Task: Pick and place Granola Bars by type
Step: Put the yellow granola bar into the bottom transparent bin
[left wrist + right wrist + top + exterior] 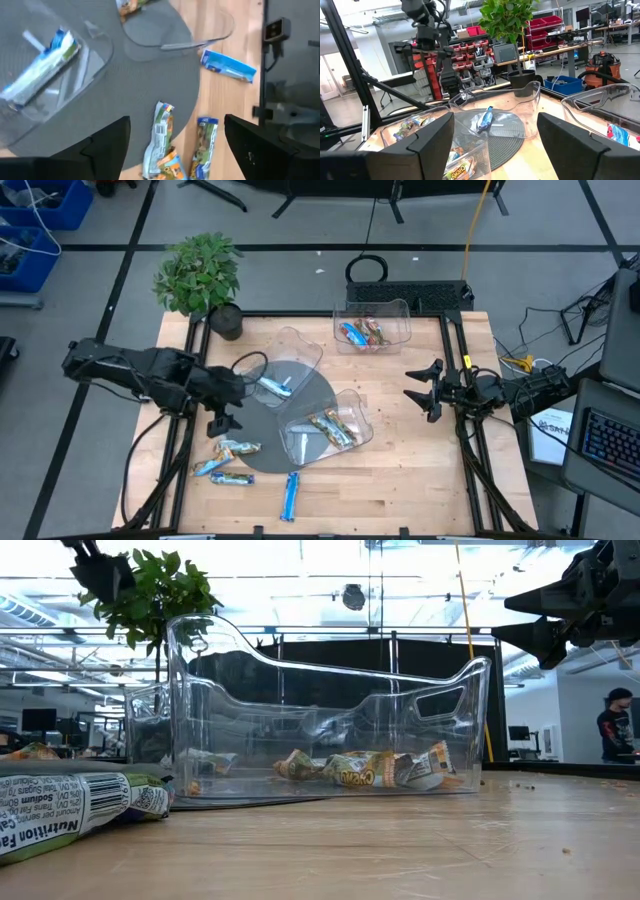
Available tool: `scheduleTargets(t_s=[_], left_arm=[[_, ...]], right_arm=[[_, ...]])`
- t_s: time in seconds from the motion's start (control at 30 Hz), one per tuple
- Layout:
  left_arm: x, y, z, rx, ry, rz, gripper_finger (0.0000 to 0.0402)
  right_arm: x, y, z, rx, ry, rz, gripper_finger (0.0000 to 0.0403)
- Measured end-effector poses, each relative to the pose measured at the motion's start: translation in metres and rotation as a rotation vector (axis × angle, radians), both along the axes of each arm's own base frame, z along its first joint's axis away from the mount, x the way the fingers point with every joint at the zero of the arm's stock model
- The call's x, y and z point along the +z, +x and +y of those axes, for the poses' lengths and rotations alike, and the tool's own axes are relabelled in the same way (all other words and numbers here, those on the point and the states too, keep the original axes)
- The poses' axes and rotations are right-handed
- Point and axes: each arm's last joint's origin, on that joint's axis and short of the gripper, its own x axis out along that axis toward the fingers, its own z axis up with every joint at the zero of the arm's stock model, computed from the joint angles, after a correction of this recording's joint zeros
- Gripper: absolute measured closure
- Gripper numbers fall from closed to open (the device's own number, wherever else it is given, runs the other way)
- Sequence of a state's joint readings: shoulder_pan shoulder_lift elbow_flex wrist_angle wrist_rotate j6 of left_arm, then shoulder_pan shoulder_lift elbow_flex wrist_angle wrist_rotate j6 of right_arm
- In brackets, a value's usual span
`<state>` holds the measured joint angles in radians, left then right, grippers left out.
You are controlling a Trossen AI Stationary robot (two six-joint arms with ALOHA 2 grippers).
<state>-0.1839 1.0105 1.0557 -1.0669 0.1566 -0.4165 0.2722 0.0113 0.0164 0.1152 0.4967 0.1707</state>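
Hovering wide open and empty above loose blue and green wrapped granola bars [232, 448], the left gripper [222, 417] probably descends next (right gripper [424, 392] waits, open).

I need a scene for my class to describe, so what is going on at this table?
A two-armed robot is sorting granola bars into three clear bins. The left claw hangs open above the loose bars at the grey mat's edge, holding nothing. The right claw waits open at the table's right side. One bin holds a blue bar, another tan-gold ones, the far bin a mix. A blue bar lies on the wood.
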Motion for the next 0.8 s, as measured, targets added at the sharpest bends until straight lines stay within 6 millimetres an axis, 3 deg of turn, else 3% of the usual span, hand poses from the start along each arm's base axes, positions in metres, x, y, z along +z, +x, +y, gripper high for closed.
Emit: scheduleTargets(t_s=[0.17,0.33,0.67,0.8], left_arm=[[-0.001,-0.008,-0.007,-0.116,0.063,0.012,0.0093],[0.007,-0.011,-0.01,-0.123,0.178,0.051,0.0086],[0.033,0.005,-0.027,-0.158,0.249,0.106,0.0033],[0.032,0.012,-0.037,-0.133,0.251,0.13,0.0024]], right_arm=[[0.0,0.0,0.0,0.0,0.0,0.0,0.0124],[0.0,0.0,0.0,0.0,0.0,0.0,0.0124],[0.0,0.0,0.0,0.0,0.0,0.0,0.0124],[0.0,0.0,0.0,0.0,0.0,0.0,0.0124]])
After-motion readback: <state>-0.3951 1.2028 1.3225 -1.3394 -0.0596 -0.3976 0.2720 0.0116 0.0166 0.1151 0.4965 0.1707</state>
